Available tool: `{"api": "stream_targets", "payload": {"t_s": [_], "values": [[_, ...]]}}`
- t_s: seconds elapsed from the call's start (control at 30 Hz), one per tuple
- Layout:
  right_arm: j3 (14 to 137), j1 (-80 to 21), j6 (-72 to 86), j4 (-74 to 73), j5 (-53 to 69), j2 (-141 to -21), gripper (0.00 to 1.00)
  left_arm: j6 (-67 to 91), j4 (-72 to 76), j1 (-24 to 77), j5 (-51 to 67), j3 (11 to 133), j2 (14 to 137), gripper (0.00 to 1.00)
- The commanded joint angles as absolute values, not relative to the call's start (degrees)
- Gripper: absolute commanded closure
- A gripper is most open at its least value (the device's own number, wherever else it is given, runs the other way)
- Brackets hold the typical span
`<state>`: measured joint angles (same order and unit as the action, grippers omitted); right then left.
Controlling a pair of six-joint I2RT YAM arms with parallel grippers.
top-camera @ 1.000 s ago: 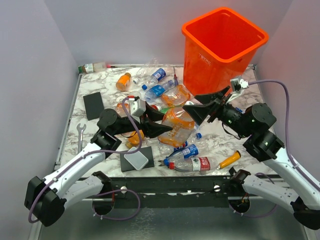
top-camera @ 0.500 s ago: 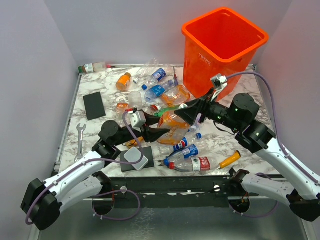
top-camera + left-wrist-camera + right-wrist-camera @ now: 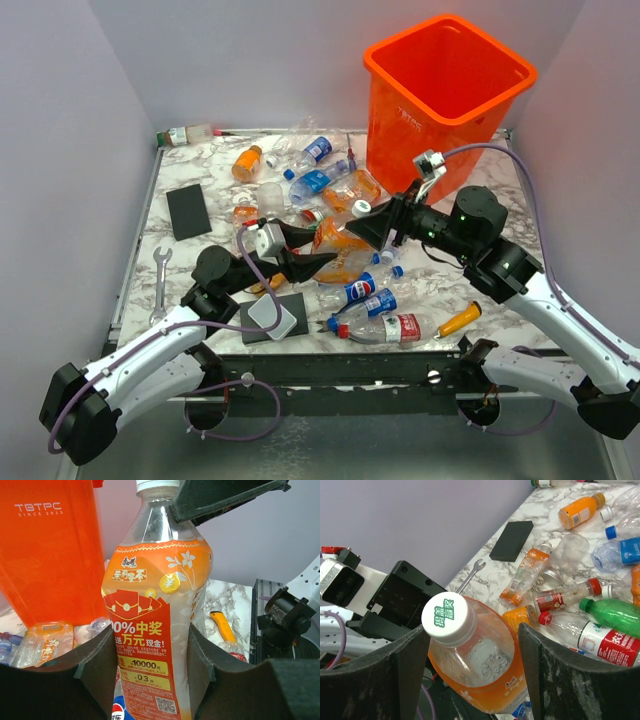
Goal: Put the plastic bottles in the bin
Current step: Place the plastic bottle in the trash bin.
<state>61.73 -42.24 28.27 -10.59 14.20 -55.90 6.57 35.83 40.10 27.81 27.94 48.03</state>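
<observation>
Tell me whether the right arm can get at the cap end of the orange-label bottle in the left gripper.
Probably yes: the white cap sits between the open fingers of the right gripper, and the left gripper clamps the orange-label bottle lower down.

Orange-labelled bottle (image 3: 155, 630) upright, pinched in left gripper (image 3: 152, 650), orange bin (image 3: 50, 555) behind at left

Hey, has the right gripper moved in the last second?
Yes. The right gripper has shifted left, away from the bin, to the orange-labelled bottle held by the left gripper.
</observation>
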Motion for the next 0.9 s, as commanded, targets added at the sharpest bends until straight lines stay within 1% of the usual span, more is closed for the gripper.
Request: {"api": "stream_targets", "payload": {"t_s": [0.0, 0.2, 0.23, 0.3, 0.33, 0.43, 0.47, 0.5, 0.53, 0.57, 0.67, 0.7, 0.8, 0.87], "values": [[60.9, -42.2, 29.9, -5.0, 13.7, -56.2, 0.26, 6.1, 38.1, 40.8, 27.1, 27.6, 47.7, 0.92], [61.4, -42.2, 30.4, -2.4, 13.8, -58.2, 0.29, 5.9, 38.1, 41.0, 26.6, 27.2, 47.0, 0.93], [61.3, -42.1, 30.6, -2.0, 13.8, -58.4, 0.3, 5.8, 38.0, 41.1, 26.4, 27.2, 46.9, 0.93], [61.2, -42.2, 30.8, -1.4, 14.3, -59.0, 0.38, 5.6, 37.8, 41.1, 26.1, 27.2, 46.6, 0.93], [61.4, -42.1, 30.9, -1.6, 14.5, -59.4, 0.44, 5.6, 37.8, 41.2, 25.9, 27.2, 46.5, 0.93], [62.2, -42.2, 30.7, -2.7, 15.7, -60.3, 0.68, 5.4, 37.5, 41.2, 25.5, 27.2, 46.4, 0.93], [62.4, -42.1, 30.6, -3.0, 16.1, -60.4, 0.79, 5.4, 37.4, 41.3, 25.1, 27.2, 46.3, 0.93], [62.5, -42.2, 30.5, -3.3, 16.2, -60.5, 0.93, 5.4, 37.3, 41.3, 24.6, 27.2, 46.2, 0.9], [62.8, -42.1, 30.4, -4.1, 16.0, -60.4, 0.99, 5.5, 37.1, 41.3, 23.8, 27.2, 46.0, 0.83], [63.0, -42.1, 30.0, -4.8, 15.7, -60.2, 0.99, 5.8, 36.9, 41.4, 22.8, 27.2, 45.9, 0.7], [65.6, -42.1, 27.3, -8.6, 12.9, -59.1, 0.99, 6.3, 36.2, 41.3, 19.2, 27.2, 45.0, 0.12], [67.8, -42.1, 25.7, -10.9, 11.3, -58.8, 0.99, 6.3, 35.9, 41.4, 17.5, 27.2, 44.6, 0.02], [77.7, -42.1, 20.0, -19.4, 3.3, -59.5, 0.99, 5.8, 35.2, 41.4, 8.8, 26.9, 41.8, 0.01], [85.6, -42.2, 15.9, -22.8, -4.9, -61.0, 0.99, 4.9, 34.9, 41.3, 1.9, 26.1, 39.1, 0.01]]}}
